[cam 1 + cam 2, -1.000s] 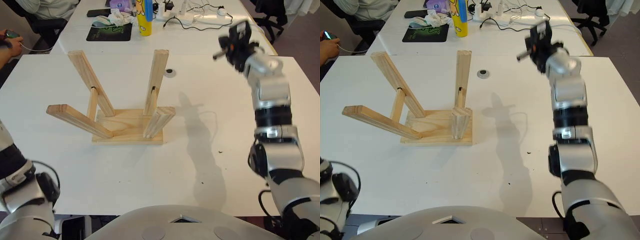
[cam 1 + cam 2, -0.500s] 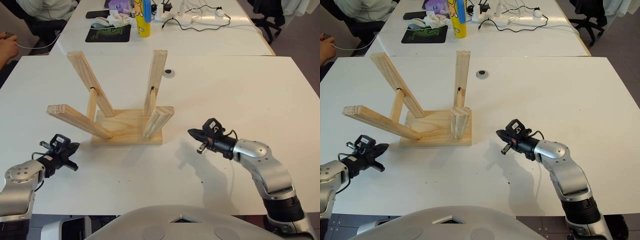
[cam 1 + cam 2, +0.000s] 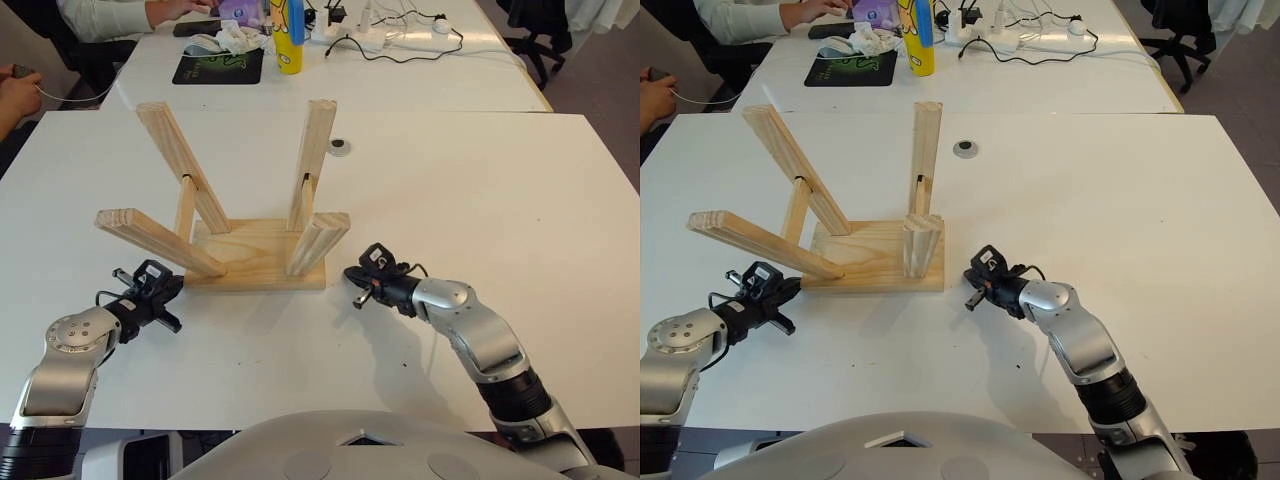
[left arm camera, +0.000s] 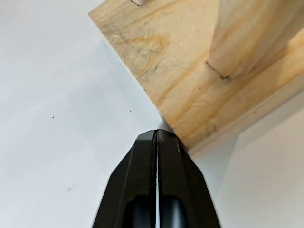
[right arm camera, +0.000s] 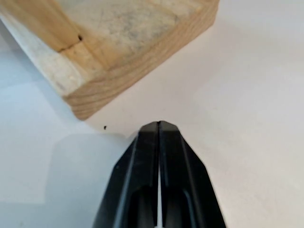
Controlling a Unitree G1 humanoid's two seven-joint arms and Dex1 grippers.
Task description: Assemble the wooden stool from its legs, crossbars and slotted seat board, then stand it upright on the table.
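Stool is lying legs-up on its seat board, left of centre on the counter | left hand and right hand are sitting just beside its near corners, fingers pressed together | rigid, light-looking wood; gripping the far right leg looks safest for flipping.

Upturned wooden stool sits left of centre on the white desk; small round grey disc lies behind it.

Stool, mid-frame: pale bare wood, matt, grain showing; seat board scuffed. Table: white, smooth, matt. Left gripper & right gripper: black plastic, slight sheen.
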